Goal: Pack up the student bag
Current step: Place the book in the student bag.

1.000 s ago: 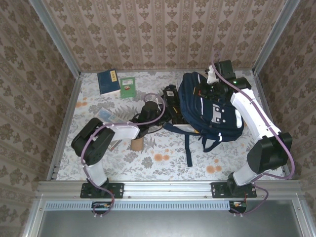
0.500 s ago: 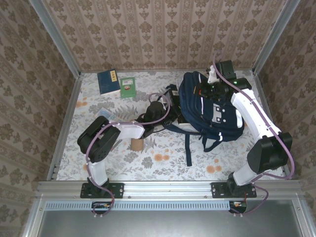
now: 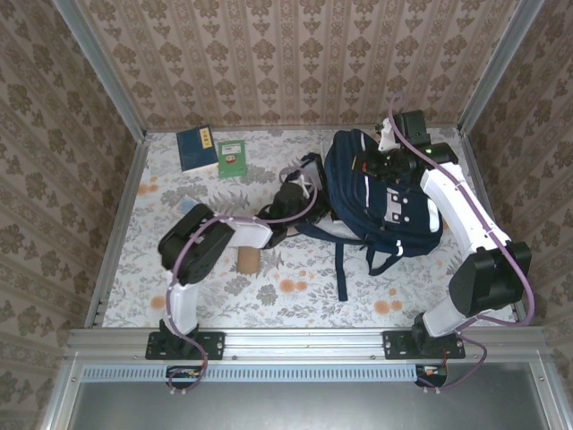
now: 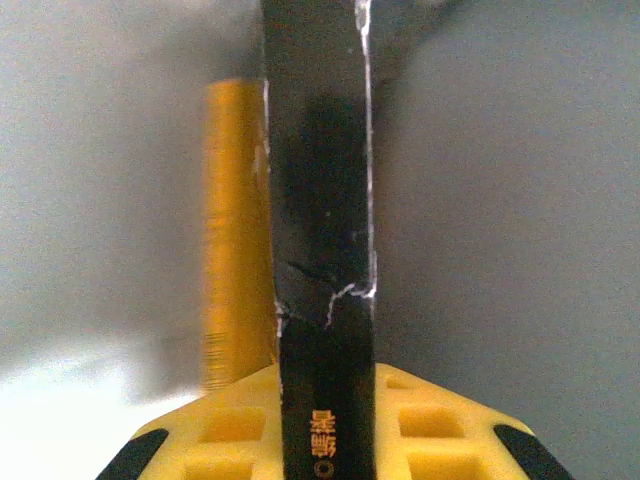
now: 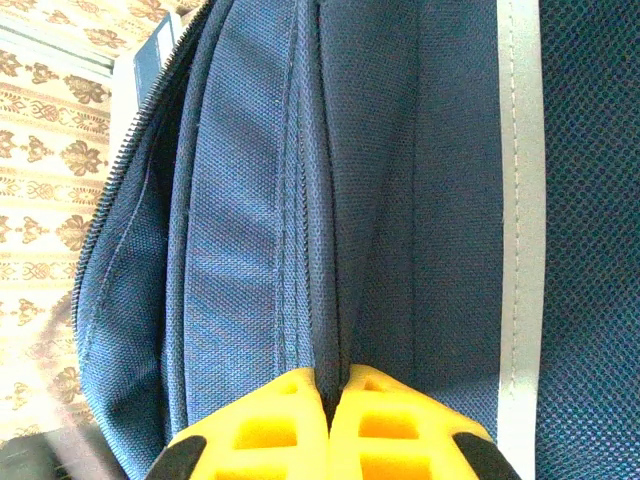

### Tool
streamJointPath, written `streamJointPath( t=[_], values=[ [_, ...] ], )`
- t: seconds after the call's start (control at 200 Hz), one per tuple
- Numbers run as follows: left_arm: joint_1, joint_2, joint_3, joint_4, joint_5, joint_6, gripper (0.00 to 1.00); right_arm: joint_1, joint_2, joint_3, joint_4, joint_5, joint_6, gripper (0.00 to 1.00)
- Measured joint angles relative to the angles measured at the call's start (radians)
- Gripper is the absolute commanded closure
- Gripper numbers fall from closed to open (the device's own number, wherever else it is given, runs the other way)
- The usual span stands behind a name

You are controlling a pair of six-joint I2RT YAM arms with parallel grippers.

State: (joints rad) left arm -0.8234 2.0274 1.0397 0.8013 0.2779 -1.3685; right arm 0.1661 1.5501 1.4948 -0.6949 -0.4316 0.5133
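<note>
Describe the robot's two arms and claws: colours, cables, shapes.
The left arm and right arm have white links, black joints and purple cables. The left claw and right claw have yellow fingers with square recesses and black edges.

The left arm [image 3: 224,235] has swung to the right and toward the far side. Its elbow [image 3: 190,231], which a second ago sat nearer the left edge of the table [image 3: 295,291], has come rightward and away from the near edge, and the forearm now reaches further across. The left gripper [image 3: 301,183], clamped on the black flat thing [image 4: 320,200], has moved from a spot apart from the student bag [image 3: 385,202] to right against the bag's left side. In the top view, less of the black thing now stands clear of the bag than before. The purple cable [image 3: 183,269] along the arm has shifted with it.
</note>
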Motion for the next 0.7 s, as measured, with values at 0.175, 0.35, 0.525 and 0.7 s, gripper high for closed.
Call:
streamJointPath(
  t=[0.175, 0.35, 0.525, 0.7],
  values=[
    [-0.007, 0.106, 0.031, -0.013, 0.029, -0.005, 1.0, 0.0, 0.0, 0.0, 0.0, -0.006, 0.008, 1.0],
    [-0.022, 0.112, 0.171, -0.072, 0.056, 0.029, 0.99, 0.0, 0.0, 0.0, 0.009, -0.019, 0.016, 1.0],
    [-0.053, 0.148, 0.275, -0.146, 0.067, 0.061, 0.98, 0.001, 0.0, 0.0, 0.014, -0.024, 0.018, 1.0],
    [-0.082, 0.198, 0.387, -0.26, 0.078, 0.113, 0.92, 0.003, 0.001, -0.001, 0.013, -0.023, 0.018, 1.0]
  ],
)
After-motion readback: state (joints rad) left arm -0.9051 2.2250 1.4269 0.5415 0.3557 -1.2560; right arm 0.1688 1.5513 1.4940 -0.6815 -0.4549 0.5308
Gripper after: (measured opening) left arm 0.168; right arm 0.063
